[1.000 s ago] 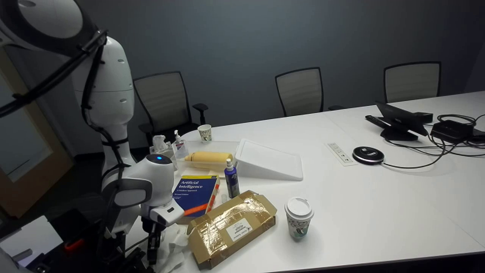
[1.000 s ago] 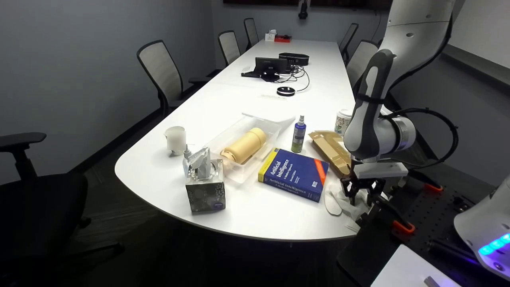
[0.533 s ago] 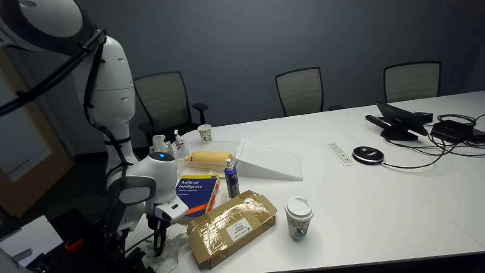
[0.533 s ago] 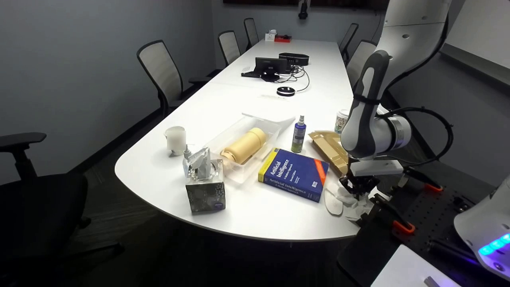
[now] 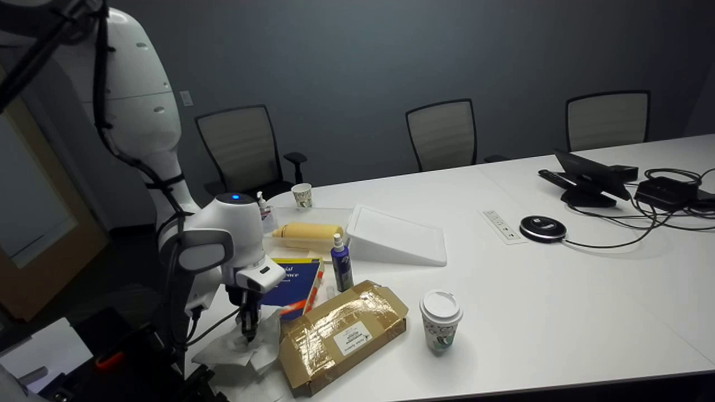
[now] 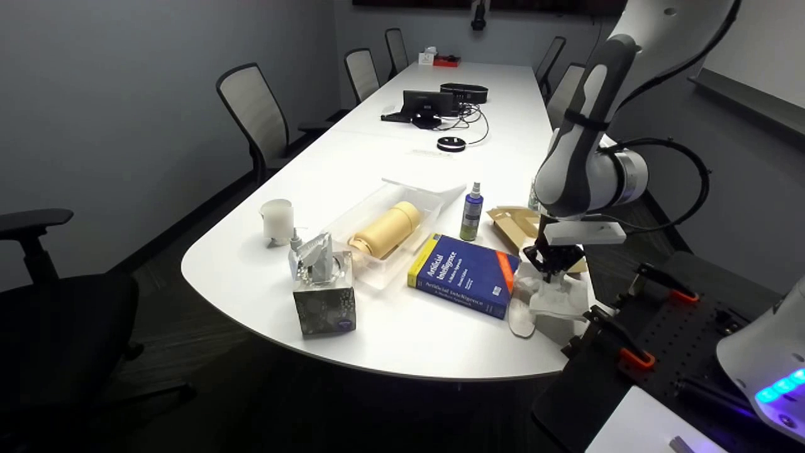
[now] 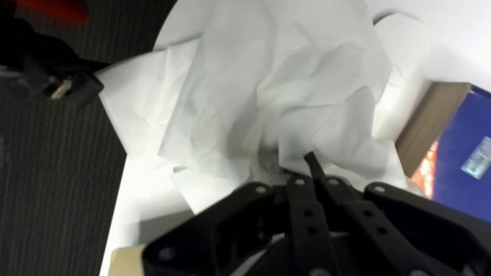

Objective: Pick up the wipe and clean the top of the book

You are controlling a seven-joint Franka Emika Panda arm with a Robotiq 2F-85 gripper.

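Observation:
The crumpled white wipe (image 5: 226,347) hangs bunched from my gripper (image 5: 249,335) in an exterior view. In another angle the wipe (image 6: 560,301) spreads below the gripper (image 6: 551,275), close to the table's corner. Seen from the wrist, the jaws stand together and the wipe (image 7: 230,99) fans out beyond the gripper (image 7: 305,172); one fingertip is covered by its folds. The dark-blue book (image 6: 468,277) lies flat just beside the wipe, its red-orange stripe toward the gripper. At the wrist view's right edge a corner of the book (image 7: 468,172) shows.
A cardboard box (image 5: 343,338) lies close to the gripper, with a lidded cup (image 5: 441,324) past it. A spray bottle (image 6: 471,214) stands behind the book. Beyond are a clear bin (image 6: 434,207) holding a yellow bottle (image 6: 390,229), and a tissue box (image 6: 325,308). Clamps (image 6: 635,358) edge the mount.
The jaws have come together on the wipe. Since then my gripper has risen and shifted toward the book, pulling the wipe up with it. The book has stayed in place.

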